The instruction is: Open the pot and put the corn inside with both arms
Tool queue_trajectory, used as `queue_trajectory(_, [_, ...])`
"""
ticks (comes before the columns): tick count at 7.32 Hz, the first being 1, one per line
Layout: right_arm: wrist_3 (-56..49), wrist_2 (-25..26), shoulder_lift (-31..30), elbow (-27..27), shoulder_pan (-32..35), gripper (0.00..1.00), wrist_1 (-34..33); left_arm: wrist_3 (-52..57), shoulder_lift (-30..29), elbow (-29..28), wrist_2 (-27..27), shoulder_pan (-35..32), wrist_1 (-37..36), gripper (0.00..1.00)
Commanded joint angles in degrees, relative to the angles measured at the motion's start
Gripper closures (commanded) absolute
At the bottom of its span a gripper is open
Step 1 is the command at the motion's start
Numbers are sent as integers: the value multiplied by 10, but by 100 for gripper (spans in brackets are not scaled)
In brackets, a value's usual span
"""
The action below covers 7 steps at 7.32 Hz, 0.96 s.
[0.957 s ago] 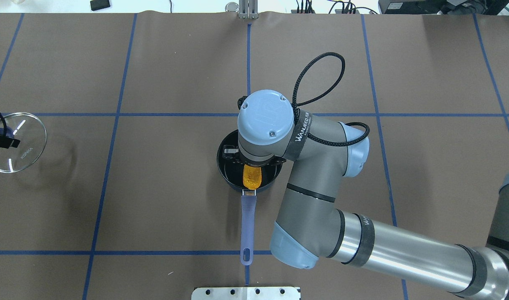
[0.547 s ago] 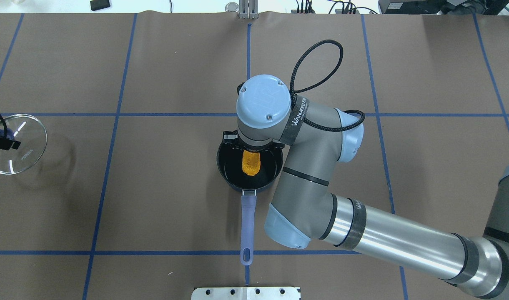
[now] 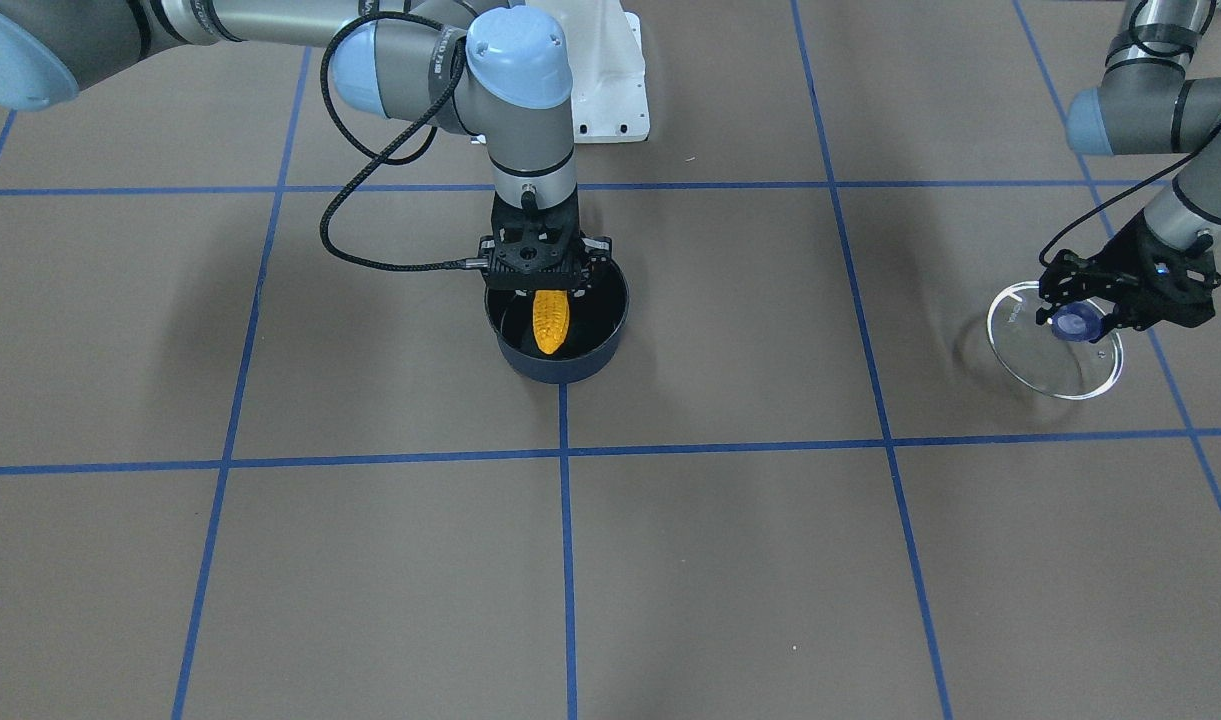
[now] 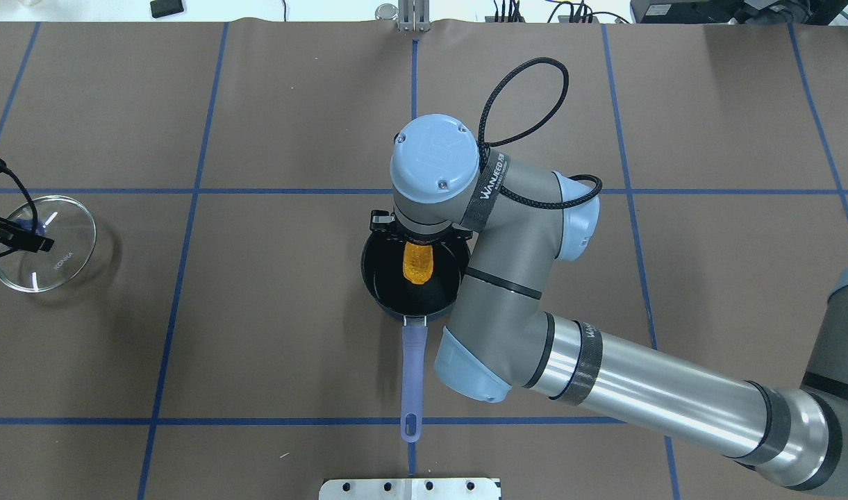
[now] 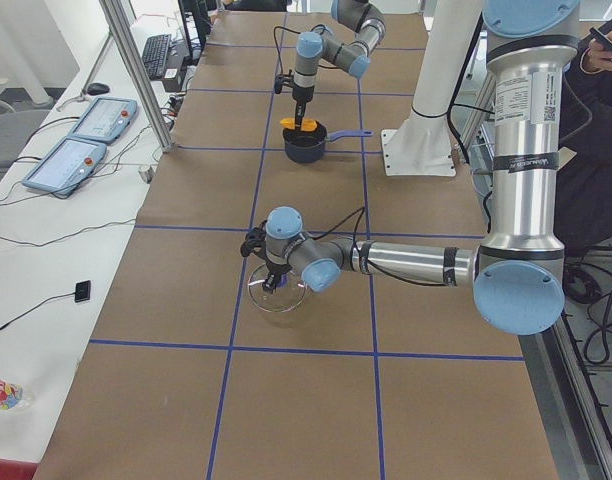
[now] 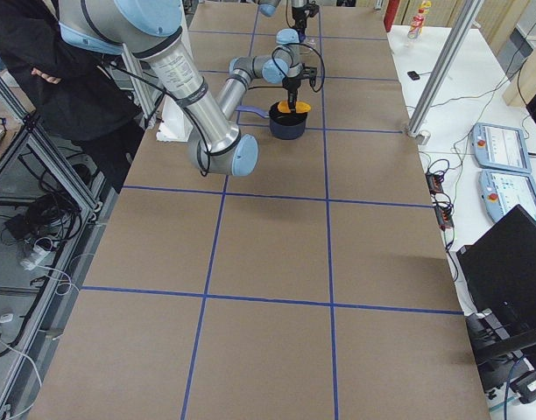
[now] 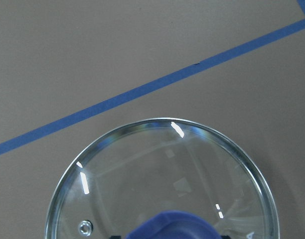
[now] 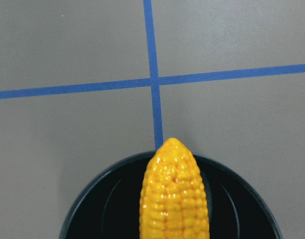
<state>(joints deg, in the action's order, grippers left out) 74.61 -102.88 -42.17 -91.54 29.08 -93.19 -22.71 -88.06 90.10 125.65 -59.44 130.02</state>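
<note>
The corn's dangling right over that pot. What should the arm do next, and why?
Probably lower a little and open the right gripper. It holds the corn roughly level over the open pot, and the left gripper holds the lid well aside, so nothing blocks the drop.

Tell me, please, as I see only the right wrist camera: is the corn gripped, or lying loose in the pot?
Observer: Gripped. The right gripper is shut on the corn, over the open pot.
Operator: Where is the lid?
Observer: The left gripper holds the glass lid well off to the side of the pot.
Operator: And the pot's handle?
Observer: The purple handle points toward the white base plate.
</note>
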Motion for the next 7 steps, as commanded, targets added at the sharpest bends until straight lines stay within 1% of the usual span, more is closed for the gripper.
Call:
queue_trajectory(1, [1, 0, 2, 2, -1, 56, 0, -1, -13, -21, -1, 10, 1, 44])
queue_trajectory(2, [2, 1, 3, 2, -1, 52, 0, -1, -13, -22, -1, 10, 1, 44])
queue_trajectory(3, [3, 1, 3, 2, -1, 35, 0, -1, -14, -22, -1, 12, 1, 43])
queue_trajectory(5, [2, 8, 3, 2, -2, 18, 0, -1, -16, -22, -1, 13, 1, 42])
queue_trajectory(6, [2, 16, 3, 2, -3, 0, 0, -1, -16, -22, -1, 13, 1, 40])
queue_trajectory(7, [1, 17, 3, 3, -3, 0, 0, 0, -16, -23, -1, 13, 1, 32])
